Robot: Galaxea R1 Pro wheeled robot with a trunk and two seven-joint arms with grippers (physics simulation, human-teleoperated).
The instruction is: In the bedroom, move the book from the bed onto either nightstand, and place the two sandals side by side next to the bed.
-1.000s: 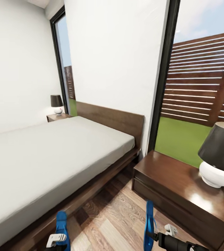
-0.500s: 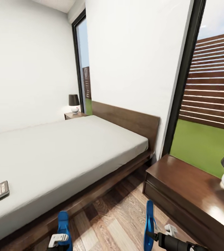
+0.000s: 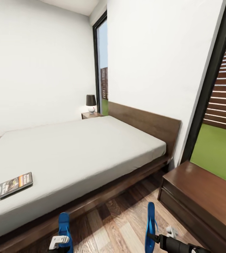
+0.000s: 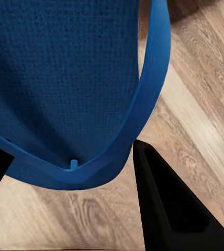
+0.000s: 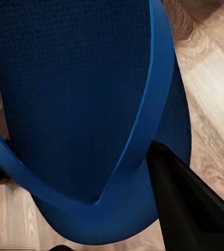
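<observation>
Sandals come first, nearest the camera: the left gripper (image 3: pixel 58 241) has its jaws clenched on one bright blue flip-flop sandal (image 3: pixel 63 226), and the right gripper (image 3: pixel 154 237) grasps the other blue flip-flop (image 3: pixel 150 226), both carried upright above the grey-brown wood plank floor (image 3: pixel 116 225). The left wrist view shows a strap of its sandal (image 4: pixel 143 104) pinched against a black finger (image 4: pixel 169 204); the right wrist view shows the same grip on its sandal (image 5: pixel 80 104). Beyond them runs the low platform bed with dark brown frame and pale grey mattress (image 3: pixel 77 154). Over the last second the whole view has swung, which is the camera turning, not the furniture moving: the lamp-topped near dark brown nightstand (image 3: pixel 200 191) has slid toward the right edge, and the thin dark paperback book with the orange band (image 3: pixel 15 185) has come into sight, lying flat on the mattress near its floor-side edge. Farthest off, a second nightstand (image 3: pixel 91 115) stands by the headboard. Judging from this, both sandals remain to be set down beside the bed, and the book is now located for its later move.
</observation>
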